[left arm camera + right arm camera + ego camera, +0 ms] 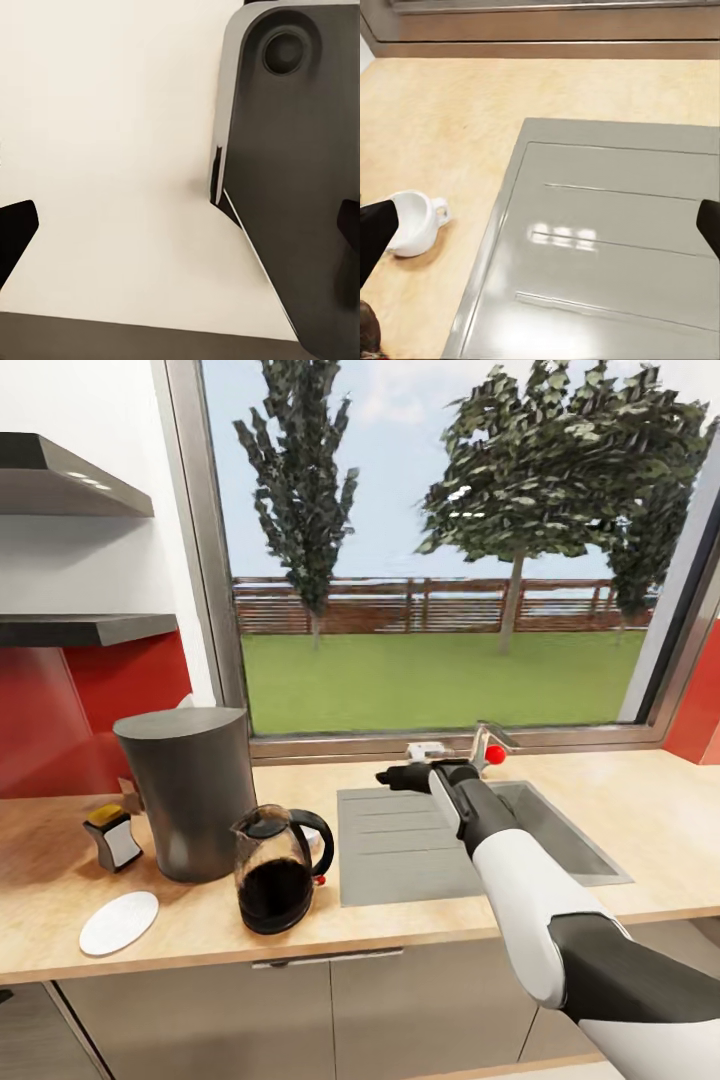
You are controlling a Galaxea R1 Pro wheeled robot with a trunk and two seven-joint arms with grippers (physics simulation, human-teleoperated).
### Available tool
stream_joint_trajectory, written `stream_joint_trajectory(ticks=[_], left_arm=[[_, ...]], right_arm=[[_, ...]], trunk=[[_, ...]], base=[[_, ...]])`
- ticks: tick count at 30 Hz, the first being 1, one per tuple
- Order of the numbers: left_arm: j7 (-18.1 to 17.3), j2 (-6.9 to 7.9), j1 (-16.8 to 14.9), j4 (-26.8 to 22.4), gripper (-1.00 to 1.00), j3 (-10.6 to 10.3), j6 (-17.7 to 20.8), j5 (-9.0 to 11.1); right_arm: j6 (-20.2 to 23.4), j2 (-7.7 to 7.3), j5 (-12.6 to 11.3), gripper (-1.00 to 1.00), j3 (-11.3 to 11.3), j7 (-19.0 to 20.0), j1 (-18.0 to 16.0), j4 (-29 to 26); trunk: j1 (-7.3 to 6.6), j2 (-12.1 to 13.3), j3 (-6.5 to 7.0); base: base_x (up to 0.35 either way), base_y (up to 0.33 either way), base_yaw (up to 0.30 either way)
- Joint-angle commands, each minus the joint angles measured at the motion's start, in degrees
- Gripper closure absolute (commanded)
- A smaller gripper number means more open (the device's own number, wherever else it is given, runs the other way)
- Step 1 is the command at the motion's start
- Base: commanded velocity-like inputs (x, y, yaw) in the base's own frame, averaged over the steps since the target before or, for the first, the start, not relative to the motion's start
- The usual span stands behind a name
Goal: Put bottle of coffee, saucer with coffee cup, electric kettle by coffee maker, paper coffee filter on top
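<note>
Head view, largest item first. The countertop [620, 830] ran the full width, with the sink [450, 840] and its drainboard set in at centre.

The coffee maker [190, 790] stood on the counter at about 9 o'clock from the sink: requirement to keep it there was met. The electric kettle [277, 870], dark liquid visible inside, stood just beside it at its 4 o'clock, so I judged that item placed.

The bottle of coffee [112, 837] sat at the maker's 9 o'clock, near it; judged done.

A flat white disc [118, 922] lay at the maker's 7 o'clock. Could not tell whether it was the saucer or the paper filter. Nothing was seen on top of the maker, so the filter step looked outstanding.

The coffee cup [414, 221], seen from the right wrist camera, rested on bare counter just beside the drainboard edge, not on a saucer: still to do.

Right gripper [400, 776] hovered over the drainboard, fingers spread wide, empty. Left gripper [180, 225] also wide apart, holding nothing, facing a pale surface.
</note>
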Motion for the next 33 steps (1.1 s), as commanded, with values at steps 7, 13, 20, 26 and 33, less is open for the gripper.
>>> stream_joint_trajectory(ticks=[7,13,20,26,33], left_arm=[[0.1,-0.01,0.0,0.0,-1.0,0.3,0.3,0.1],[0.1,-0.12,0.0,0.1,-1.0,0.2,0.2,0.1],[0.1,-0.19,0.0,0.1,-1.0,0.2,-0.1,0.0],[0.1,-0.14,0.0,0.1,-1.0,0.3,-0.1,0.1],[0.1,-0.14,0.0,0.1,-1.0,0.3,-0.1,0.1]], right_arm=[[0.6,0.02,0.5,-1.0,0.5,3.1,0.0,1.6],[0.7,0.02,0.5,-1.0,0.5,3.2,0.0,2.6],[0.6,0.02,0.5,-1.0,0.6,3.2,0.0,3.5],[0.5,0.02,0.5,-1.0,0.5,3.2,0.0,5.2],[0.5,0.02,0.6,-1.0,0.5,3.1,0.0,5.2]], trunk=[[0.02,0.0,-0.03],[0.02,0.0,-0.24],[0.02,0.0,-0.59],[0.02,0.0,-0.89],[0.02,0.0,-1.21]], base=[[0.099,-0.058,0.005],[0.228,-0.158,0.161],[0.162,-0.124,0.225],[0.019,-0.014,0.234],[0.0,0.0,0.245]])
